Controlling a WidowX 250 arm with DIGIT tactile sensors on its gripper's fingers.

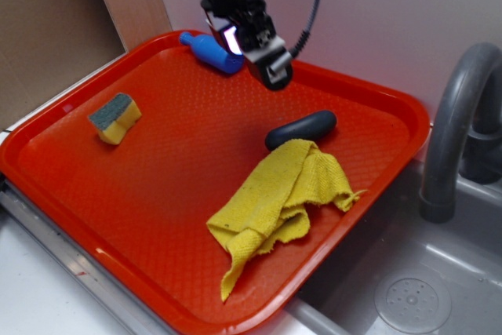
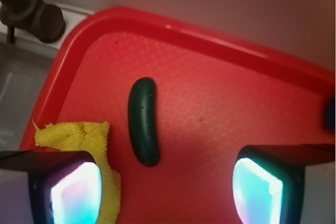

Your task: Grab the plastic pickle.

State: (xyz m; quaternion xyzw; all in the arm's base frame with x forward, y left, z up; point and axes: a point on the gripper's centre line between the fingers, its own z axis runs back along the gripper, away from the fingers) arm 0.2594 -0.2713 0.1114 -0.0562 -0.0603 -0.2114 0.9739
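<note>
The tool [image 1: 265, 59] is seen held above the far part of the red tray [image 1: 94, 178], clear of its surface, with its jaws spread wide and nothing gripped between them. In the wrist view the two fingers [image 2: 73, 190] are shown well apart at the lower corners, each with a glowing pad. The plastic pickle [image 1: 301, 129] is laid flat on the tray toward its far right corner, below and to the right of the tool and not touched by it. Its near side is close to the yellow cloth [image 1: 278, 202], which is bunched up toward the tray's right edge. A blue bottle [image 1: 210, 51] is laid near the far edge, just beside the tool. A yellow sponge [image 1: 115, 118] with a grey top is placed toward the left edge, well apart from the pickle. A grey faucet [image 1: 455, 131] is seen beyond the tray's right edge, over a sink [image 1: 439, 272].
</note>
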